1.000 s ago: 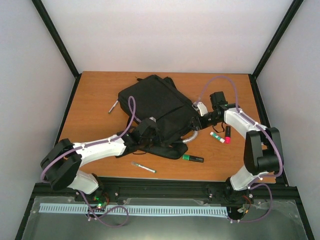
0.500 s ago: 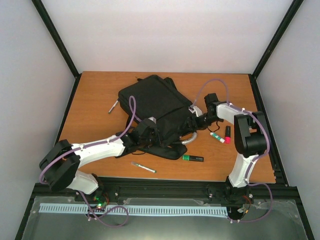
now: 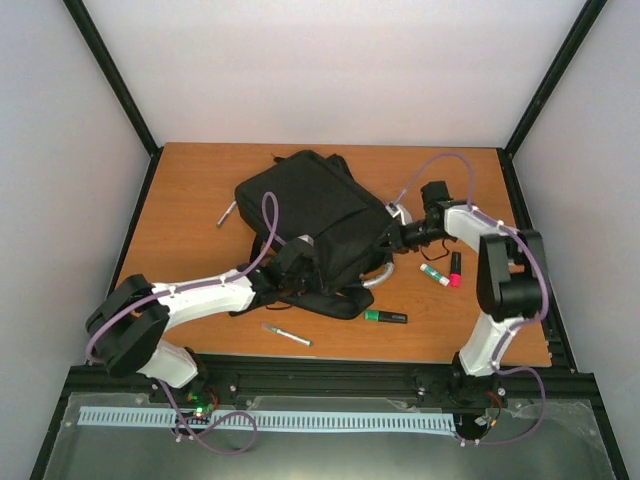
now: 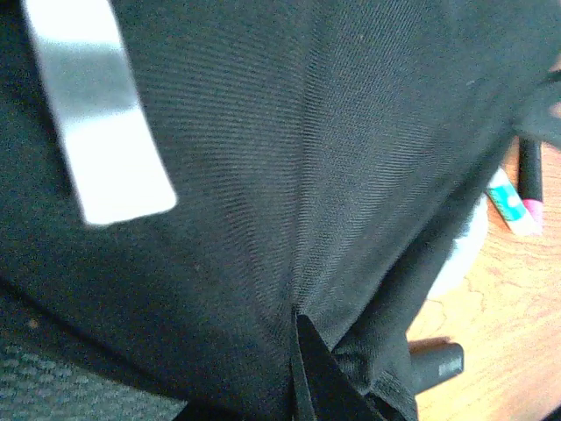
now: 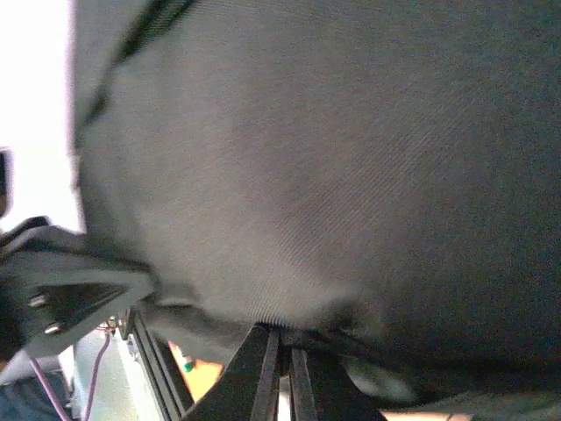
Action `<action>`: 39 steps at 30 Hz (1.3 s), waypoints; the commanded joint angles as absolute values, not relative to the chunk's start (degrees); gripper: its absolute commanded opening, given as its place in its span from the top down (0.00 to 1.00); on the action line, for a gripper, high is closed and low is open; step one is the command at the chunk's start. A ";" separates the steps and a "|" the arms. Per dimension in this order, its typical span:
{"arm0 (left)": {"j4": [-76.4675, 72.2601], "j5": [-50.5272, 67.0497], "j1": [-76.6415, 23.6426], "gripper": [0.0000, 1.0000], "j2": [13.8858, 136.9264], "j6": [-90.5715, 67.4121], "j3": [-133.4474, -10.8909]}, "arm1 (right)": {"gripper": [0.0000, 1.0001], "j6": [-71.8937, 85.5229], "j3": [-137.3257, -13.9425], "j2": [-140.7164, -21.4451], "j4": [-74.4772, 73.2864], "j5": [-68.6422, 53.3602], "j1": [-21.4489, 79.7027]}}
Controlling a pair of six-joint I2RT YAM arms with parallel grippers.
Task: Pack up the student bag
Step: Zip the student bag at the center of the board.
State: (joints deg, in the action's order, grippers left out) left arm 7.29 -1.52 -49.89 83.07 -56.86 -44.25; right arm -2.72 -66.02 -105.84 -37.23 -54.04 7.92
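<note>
The student bag [image 3: 310,210], a large black backpack, lies across the middle of the table with its grey curved handle [image 3: 381,275] toward the near right. My left gripper [image 3: 300,256] is shut on the bag's near fabric. In the left wrist view black cloth [image 4: 289,175] fills the frame, pinched and creased at the fingertips [image 4: 308,360]. My right gripper [image 3: 396,238] is at the bag's right edge. Its fingers [image 5: 267,373] stand together on a fold of the bag's fabric [image 5: 333,175], which is lifted in front of the camera.
A green marker [image 3: 385,317] and a thin pen [image 3: 287,335] lie on the table in front of the bag. A black-and-pink marker [image 3: 456,268] and a white stick [image 3: 435,274] lie to the right, under the right forearm. A small pen [image 3: 227,213] lies to the left.
The right gripper, open a moment ago, has closed on the bag's right edge, and its arm has shifted slightly. The bag's front panel stands about as before. The left gripper has kept its grip.
</note>
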 commanded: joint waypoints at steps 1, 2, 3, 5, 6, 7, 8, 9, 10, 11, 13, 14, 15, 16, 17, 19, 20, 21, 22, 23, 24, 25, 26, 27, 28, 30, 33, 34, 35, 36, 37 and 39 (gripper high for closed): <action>7.63 -5.42 -50.09 0.99 87.03 -56.21 -47.22 | 0.97 -4.78 -65.53 -93.83 -38.72 -55.90 6.80; 7.75 -5.54 -50.10 0.99 88.13 -56.15 -47.96 | 0.97 -4.94 -65.24 -91.85 -39.08 -55.83 6.77; 7.86 -5.68 -50.10 0.99 89.10 -56.14 -48.64 | 0.97 -5.25 -65.17 -90.22 -39.50 -55.55 6.77; 8.07 -5.93 -50.10 0.99 90.23 -56.16 -49.54 | 0.97 -5.94 -64.69 -88.21 -40.06 -54.66 6.79; 8.21 -6.16 -50.08 0.99 90.38 -56.29 -49.85 | 0.97 -6.46 -64.36 -87.89 -40.22 -53.67 6.77; 8.25 -6.44 -50.09 0.99 90.38 -56.33 -49.95 | 0.97 -6.89 -63.89 -87.92 -40.13 -52.26 6.72; 8.28 -6.75 -50.10 0.99 89.98 -56.41 -49.98 | 0.97 -7.09 -63.12 -88.08 -39.79 -50.70 6.58; 8.39 -7.17 -50.05 0.99 89.54 -56.56 -50.00 | 0.97 -6.58 -62.32 -88.29 -39.24 -47.68 6.33; 8.55 -7.48 -50.07 0.99 89.04 -56.52 -50.10 | 0.97 -5.88 -61.35 -88.34 -38.50 -44.02 6.06; 8.69 -7.69 -50.09 0.99 88.57 -56.26 -50.28 | 0.88 -5.99 -60.41 -87.91 -37.83 -41.01 5.92; 8.86 -7.82 -50.10 0.99 87.60 -55.93 -50.59 | 0.62 -7.65 -58.12 -85.99 -36.70 -37.03 5.89; 8.94 -7.82 -50.10 0.99 87.27 -55.84 -50.88 | 0.55 -8.38 -56.65 -84.65 -36.24 -35.85 5.89; 9.08 -7.89 -50.10 0.99 87.09 -55.77 -51.11 | 0.52 -9.19 -55.23 -83.26 -36.04 -35.23 6.00; 9.13 -7.91 -50.10 0.99 87.02 -55.82 -51.42 | 0.52 -10.25 -53.95 -81.84 -36.05 -35.45 6.13; 9.16 -7.90 -50.08 0.99 87.02 -55.93 -51.68 | 0.54 -12.42 -52.70 -80.48 -36.36 -36.30 6.59; 8.77 -7.78 -50.10 0.99 87.30 -56.47 -52.37 | 0.58 -15.76 -50.74 -77.88 -37.01 -36.71 9.03; 8.46 -7.74 -50.10 0.99 87.45 -56.62 -52.81 | 0.59 -16.19 -50.02 -76.47 -36.42 -35.02 10.83; 7.98 -7.80 -50.10 0.99 87.56 -56.65 -53.29 | 0.60 -16.58 -49.43 -75.32 -35.79 -34.23 12.49; 7.50 -7.85 -50.10 0.99 87.57 -56.61 -53.79 | 0.61 -16.64 -48.95 -74.59 -34.98 -33.23 14.24; 7.25 -7.95 -50.09 0.99 87.60 -56.65 -54.43 | 0.62 -16.61 -48.73 -74.23 -34.27 -32.37 16.28; 7.21 -7.96 -50.10 0.99 87.62 -56.49 -55.34 | 0.62 -16.71 -48.57 -74.23 -33.35 -31.58 17.69; 7.13 -7.81 -50.05 0.99 87.76 -56.29 -56.30 | 0.64 -16.83 -48.60 -74.53 -32.59 -30.70 18.99; 7.00 -7.48 -50.02 0.99 87.84 -56.11 -57.66 | 0.65 -16.99 -48.68 -75.21 -31.90 -29.93 19.92; 6.88 -7.21 -49.98 0.99 87.88 -56.00 -58.61 | 0.65 -17.10 -48.81 -76.04 -31.31 -29.28 20.58; 6.67 -6.86 -49.99 0.99 87.92 -56.04 -59.48 | 0.66 -17.09 -49.00 -77.09 -30.86 -29.19 21.01; 6.31 -6.35 -49.93 0.99 88.00 -56.00 -60.96 | 0.66 -16.89 -49.41 -78.99 -30.05 -28.71 21.47; 6.12 -5.78 -49.73 0.99 88.18 -56.23 -62.69 | 0.57 -15.59 -49.59 -79.87 -28.11 -26.12 22.03; 6.17 -5.58 -49.69 0.99 88.30 -56.25 -63.13 | 0.55 -15.24 -49.57 -79.50 -27.39 -24.96 22.09; 6.15 -5.28 -49.60 0.99 88.49 -56.27 -63.45 | 0.53 -15.02 -49.54 -79.19 -26.69 -24.09 22.21; 6.23 -5.01 -49.65 0.99 88.61 -56.36 -63.65 | 0.52 -14.89 -49.53 -78.85 -25.94 -23.39 22.28; 6.12 -4.74 -49.58 0.99 88.81 -56.42 -63.71 | 0.51 -14.74 -49.57 -78.58 -25.09 -22.66 22.27; 6.12 -4.48 -49.56 0.99 89.00 -56.55 -63.74 | 0.51 -14.27 -49.49 -78.39 -23.44 -21.09 22.60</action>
